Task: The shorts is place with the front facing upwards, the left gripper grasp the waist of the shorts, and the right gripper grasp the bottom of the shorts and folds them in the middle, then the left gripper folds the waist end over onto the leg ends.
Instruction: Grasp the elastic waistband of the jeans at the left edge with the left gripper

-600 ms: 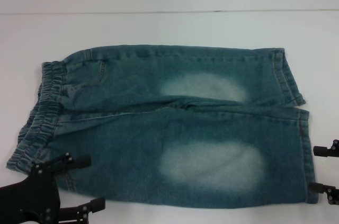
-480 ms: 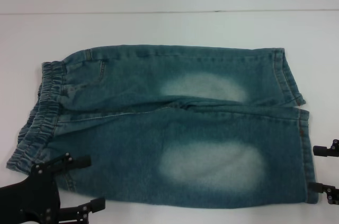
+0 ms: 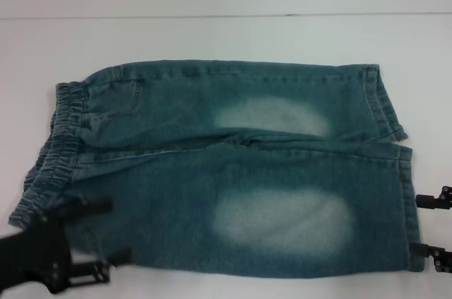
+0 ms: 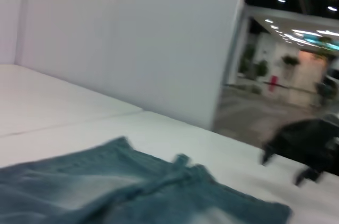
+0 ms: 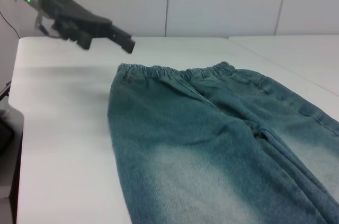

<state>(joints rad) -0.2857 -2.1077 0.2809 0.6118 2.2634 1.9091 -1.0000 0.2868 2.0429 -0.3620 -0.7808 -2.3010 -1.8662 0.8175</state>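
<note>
Waistband [image 3: 53, 150] first: I'd drop the wide-open left gripper [image 3: 95, 232] squarely onto the denim shorts' [image 3: 233, 172] elastic, right gripper [image 3: 432, 228] spread beside the hem.

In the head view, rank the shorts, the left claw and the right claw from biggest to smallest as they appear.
1. Shorts, by far the largest.
2. Left claw, at the near waist corner.
3. Right claw, smallest, though the frame edge cuts it off, so its true size is unsure.

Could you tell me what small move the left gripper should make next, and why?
Probably lower the left gripper onto the waistband's near corner and close. Its open fingers hover just above the shorts there, in the right wrist view clear of the cloth, with nothing held. The right gripper waits open at the leg hem.
</note>
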